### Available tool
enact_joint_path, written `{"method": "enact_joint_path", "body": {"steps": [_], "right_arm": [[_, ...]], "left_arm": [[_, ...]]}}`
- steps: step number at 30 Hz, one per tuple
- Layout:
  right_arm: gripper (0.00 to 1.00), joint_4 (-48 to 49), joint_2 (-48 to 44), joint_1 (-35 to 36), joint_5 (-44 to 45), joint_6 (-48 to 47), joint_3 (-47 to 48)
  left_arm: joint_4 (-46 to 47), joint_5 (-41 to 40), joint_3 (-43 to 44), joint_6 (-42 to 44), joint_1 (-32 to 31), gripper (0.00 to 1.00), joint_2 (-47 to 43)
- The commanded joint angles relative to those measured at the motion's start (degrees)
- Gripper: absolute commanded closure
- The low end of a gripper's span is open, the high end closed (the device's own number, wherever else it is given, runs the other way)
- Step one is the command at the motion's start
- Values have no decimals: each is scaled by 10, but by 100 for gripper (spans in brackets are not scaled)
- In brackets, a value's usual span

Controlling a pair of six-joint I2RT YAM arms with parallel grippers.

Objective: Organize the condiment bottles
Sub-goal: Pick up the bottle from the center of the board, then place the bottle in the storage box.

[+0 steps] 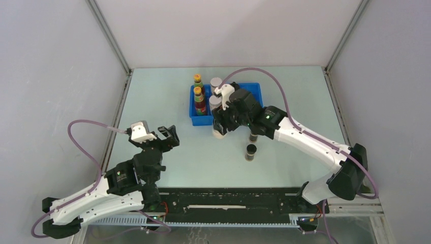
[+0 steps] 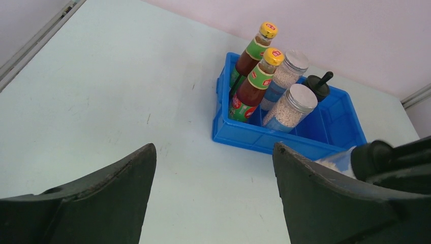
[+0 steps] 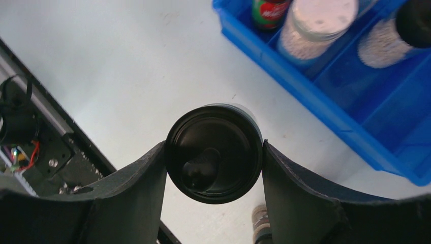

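Pale round jar with black lid (image 3: 216, 162) was clamped in the right gripper (image 3: 213, 147), just nearside of the blue plastic divided tray (image 2: 284, 145); left gripper (image 2: 213, 147) stood open, empty. We feared the lid slipping free.

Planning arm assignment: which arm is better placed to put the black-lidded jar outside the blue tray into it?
Right. The right gripper clasps the black-lidded jar just beside the blue tray. The left gripper is open, empty and farther from the tray.
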Motion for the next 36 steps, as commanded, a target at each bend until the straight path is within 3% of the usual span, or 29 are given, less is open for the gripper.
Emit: {"method": "enact_joint_path", "body": {"steps": [1,17,36], "right_arm": [[100,7,-10,-26,24,7,56],[100,11,22,-118,54,13,90],[100,44,90,-171,71,-3,126]], "left_arm": [[23,-1,2,2,-3,12,6],[35,19,-1,0,-3,12,17],[36,32,-6,-7,-3,12,17]]}}
